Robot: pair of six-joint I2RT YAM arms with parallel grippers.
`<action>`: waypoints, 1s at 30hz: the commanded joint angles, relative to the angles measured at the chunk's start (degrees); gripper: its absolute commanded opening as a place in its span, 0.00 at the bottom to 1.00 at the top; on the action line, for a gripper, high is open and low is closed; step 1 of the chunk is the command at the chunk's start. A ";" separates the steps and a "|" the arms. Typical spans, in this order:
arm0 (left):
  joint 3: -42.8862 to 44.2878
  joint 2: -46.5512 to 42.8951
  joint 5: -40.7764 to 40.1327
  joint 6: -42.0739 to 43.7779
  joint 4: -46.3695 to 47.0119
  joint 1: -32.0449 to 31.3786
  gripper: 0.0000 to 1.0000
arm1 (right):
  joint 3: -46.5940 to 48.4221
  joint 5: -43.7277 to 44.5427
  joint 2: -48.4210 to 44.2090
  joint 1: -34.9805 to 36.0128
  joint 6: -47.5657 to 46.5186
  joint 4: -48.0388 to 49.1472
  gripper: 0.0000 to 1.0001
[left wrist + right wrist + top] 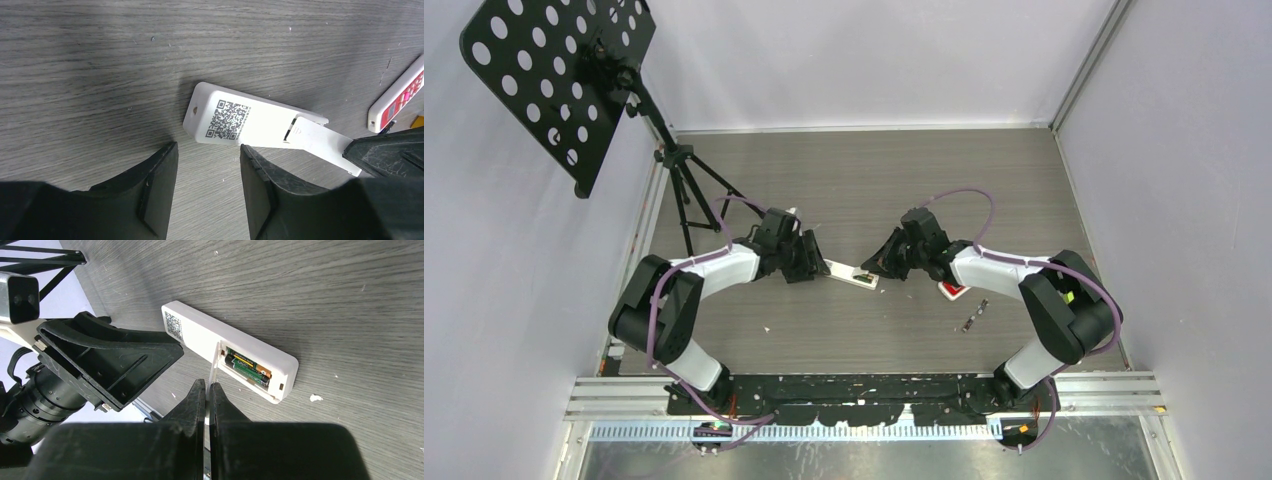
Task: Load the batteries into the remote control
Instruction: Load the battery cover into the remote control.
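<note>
The white remote control (200,332) lies back-up at mid-table (874,180). Its compartment is open, with two batteries (250,370), green- and gold-wrapped, seated inside. The right gripper (208,390), fingers pressed together, pinches the raised battery cover (320,140). The left gripper (207,150) hovers spread just beside the QR-code end. Bare tabletop lies beyond; a second remote (400,95) lies to the right.

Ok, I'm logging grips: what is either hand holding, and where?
The right hand pinches the battery cover by its free end; the left hand holds nothing.

A remote control (255,122) lies just beyond the gaping left gripper (208,148).
</note>
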 commanded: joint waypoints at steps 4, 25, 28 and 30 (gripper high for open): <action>-0.29 -0.74 0.47 0.57 2.84 0.27 0.50 | 1.44 1.22 -0.19 0.57 0.46 -0.97 0.01; 0.65 -2.71 -4.54 2.59 1.14 0.27 0.52 | 1.41 0.79 -0.35 1.05 0.38 -2.65 0.01; 0.92 -2.91 -5.14 2.78 0.77 0.35 0.53 | 1.53 0.18 -0.07 1.09 0.25 -2.57 0.01; 1.20 -2.73 -5.22 2.90 0.59 0.36 0.54 | 1.65 -0.02 0.01 1.10 0.14 -2.44 0.01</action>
